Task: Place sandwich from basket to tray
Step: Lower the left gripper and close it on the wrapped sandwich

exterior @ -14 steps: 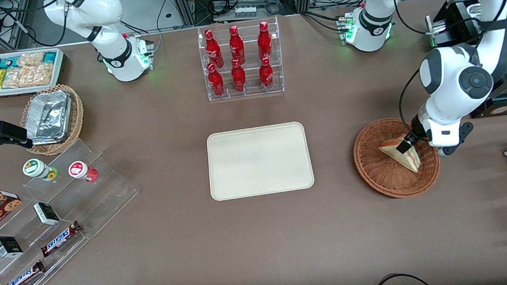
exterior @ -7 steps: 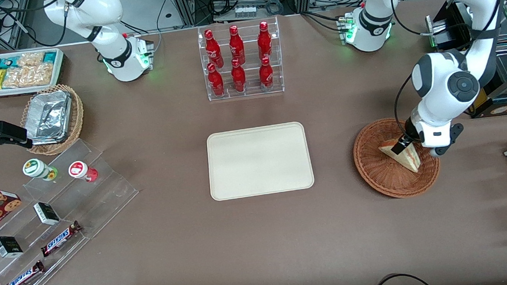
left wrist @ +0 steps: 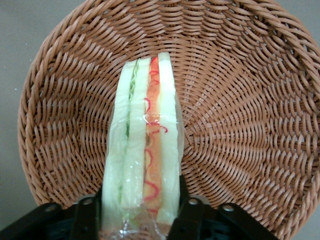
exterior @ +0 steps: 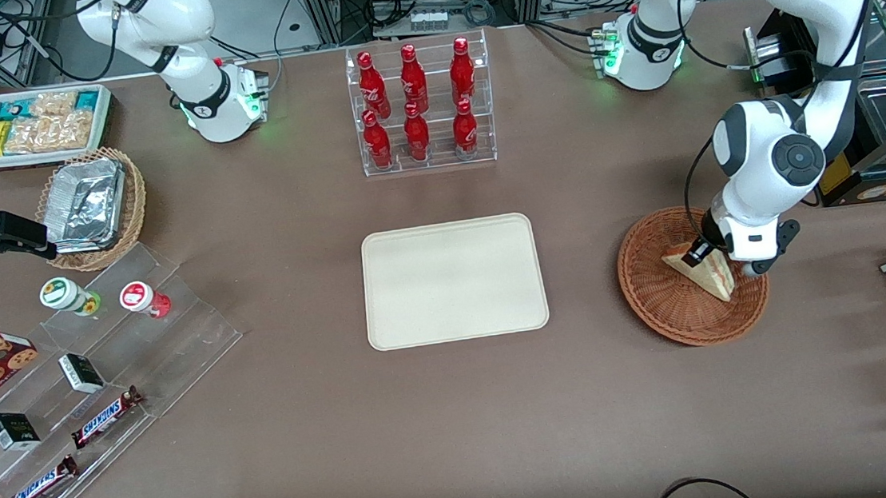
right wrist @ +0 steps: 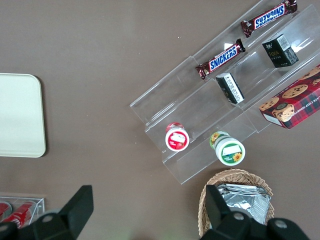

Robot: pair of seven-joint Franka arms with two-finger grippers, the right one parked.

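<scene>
Down in the reddish-brown wicker basket [exterior: 690,275] lies the sandwich [exterior: 706,272], a clear-wrapped wedge of pale bread with its cut edge showing green and red filling [left wrist: 142,150]. It rests on the woven floor of the basket [left wrist: 240,100], toward the rim nearest the working arm. The left arm's hand [exterior: 700,252] is low inside the basket and closing around the sandwich, not yet clamped on it: in the wrist view one black finger [left wrist: 85,220] is beside one bread face at the wedge's broad end, the other finger [left wrist: 189,216] beside the second face. The narrow tip of the wedge points away from the hand, toward the basket's wall.

The basket stands on the brown counter [exterior: 457,408], toward the working arm's end. Beside it, well apart at the middle of the counter, lies the cream rectangular tray [exterior: 454,280], with nothing on it. Farther from the front camera than the tray stands a clear rack of red bottles [exterior: 418,107].
</scene>
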